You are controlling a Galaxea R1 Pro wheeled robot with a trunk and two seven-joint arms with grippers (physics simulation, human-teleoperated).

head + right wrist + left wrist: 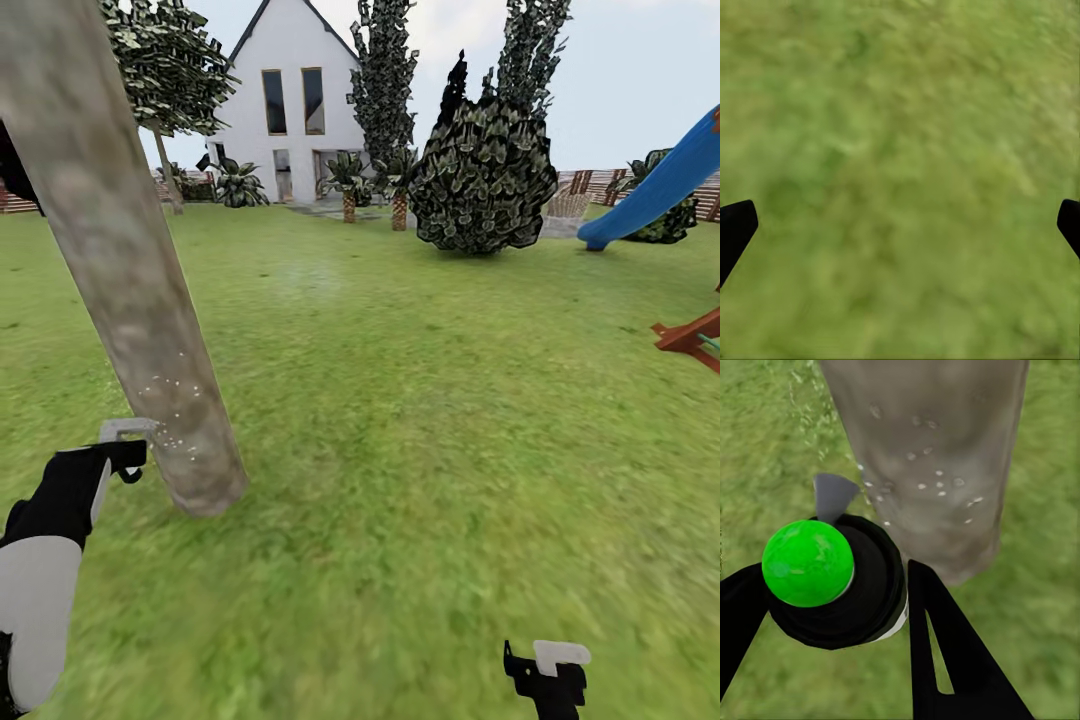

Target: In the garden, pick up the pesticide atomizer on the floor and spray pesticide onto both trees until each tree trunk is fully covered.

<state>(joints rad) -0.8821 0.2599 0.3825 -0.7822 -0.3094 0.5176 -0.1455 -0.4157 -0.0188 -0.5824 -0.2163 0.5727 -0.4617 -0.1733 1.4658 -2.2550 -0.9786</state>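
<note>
No legible txt or labels anywhere.

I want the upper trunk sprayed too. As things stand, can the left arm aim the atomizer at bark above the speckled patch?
Probably yes. The left end effector holds the pesticide atomizer close beside the tree trunk, with nothing between them. The specks sit low; the bark higher up looks bare and unobstructed.

You get flat, even daylight across the lawn [420, 420] under a pale hazy sky [630, 70], with no glare and barely any cast shadows. Your head view bends the tree trunk [120, 270] near its edge, and the foreground grass smears. Your right wrist view shows the grass soft and blurred.
</note>
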